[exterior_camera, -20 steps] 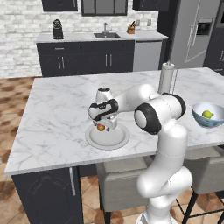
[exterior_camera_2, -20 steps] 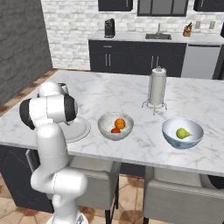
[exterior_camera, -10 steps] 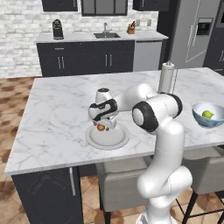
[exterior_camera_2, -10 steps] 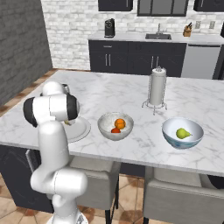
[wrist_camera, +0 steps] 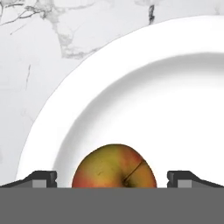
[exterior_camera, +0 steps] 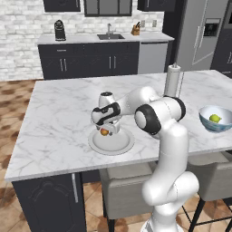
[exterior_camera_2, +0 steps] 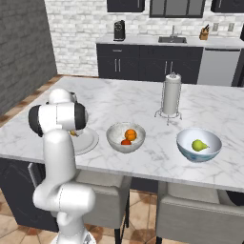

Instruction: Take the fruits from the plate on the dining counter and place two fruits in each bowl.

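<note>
A brownish-red fruit [wrist_camera: 114,166] lies on the pale plate [wrist_camera: 144,65], which rests on the marble dining counter [exterior_camera: 59,113]. My gripper [wrist_camera: 113,179] is open and points down at the fruit, one fingertip on each side of it, apart from its skin. From the left base the gripper [exterior_camera: 105,128] hangs just over the fruit [exterior_camera: 104,132] on the plate [exterior_camera: 118,144]. The speckled bowl [exterior_camera_2: 114,136] holds an orange fruit [exterior_camera_2: 131,134] and a red-orange fruit [exterior_camera_2: 126,142]. The light blue bowl [exterior_camera_2: 209,151] holds a yellow-green fruit [exterior_camera_2: 199,145].
A paper towel holder [exterior_camera_2: 171,94] stands behind the two bowls. Padded stools [exterior_camera: 129,181] are tucked under the counter's near edge. Across the room a dark counter with a sink [exterior_camera: 108,36] runs along the back wall.
The arm has shifted only slightly over the plate. The jaws stay open around the fruit, which has not moved.
</note>
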